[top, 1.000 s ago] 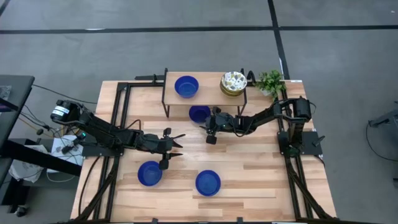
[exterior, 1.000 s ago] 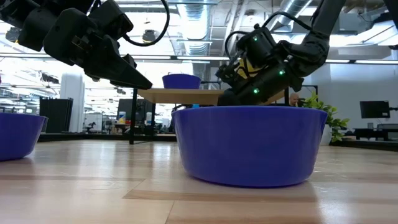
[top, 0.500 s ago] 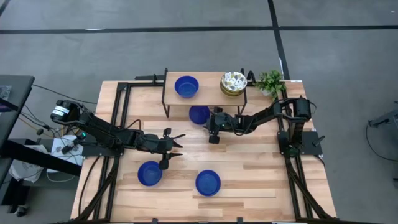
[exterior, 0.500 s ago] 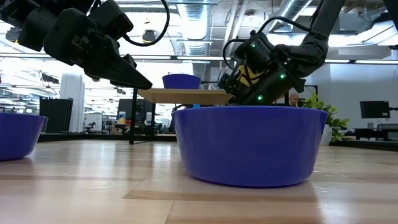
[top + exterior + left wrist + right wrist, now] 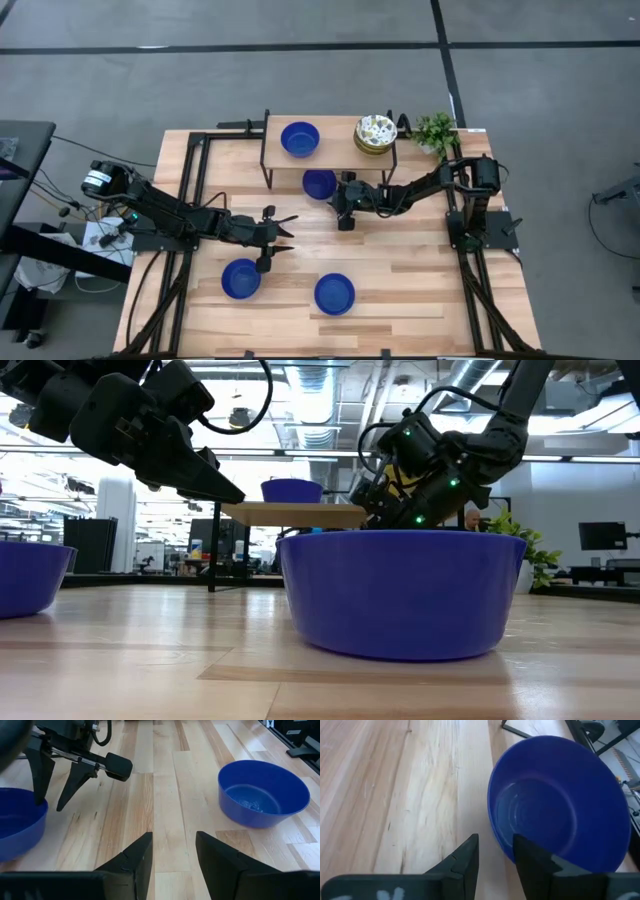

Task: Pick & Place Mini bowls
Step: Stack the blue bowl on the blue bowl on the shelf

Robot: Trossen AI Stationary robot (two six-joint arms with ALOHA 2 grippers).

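Blue bowl [image 5: 319, 183] — half under shelf [image 5: 330, 146]

Wooden table [image 5: 420, 270] carrying three blue mini bowls at 7 [image 5: 241, 279], 6 [image 5: 334, 293] and 12 o'clock [image 5: 319, 184], beneath a small shelf [image 5: 335, 141]

Seen from overhead, two dark arms reach inward across a pale wooden table [image 5: 420, 280]. The left gripper [image 5: 284, 233], fingers spread, hovers mid-table just above a blue bowl [image 5: 241, 279]; a second blue bowl [image 5: 334, 293] sits to its right, near the front edge. The right gripper [image 5: 338, 202] hangs beside a third blue bowl [image 5: 319, 184] (partly tucked under the small raised shelf [image 5: 335, 141]). On that shelf rest a fourth blue bowl [image 5: 299, 138] and a stack of cream floral bowls [image 5: 375, 134]. A green plant [image 5: 434, 131] stands just beside the shelf's right end.
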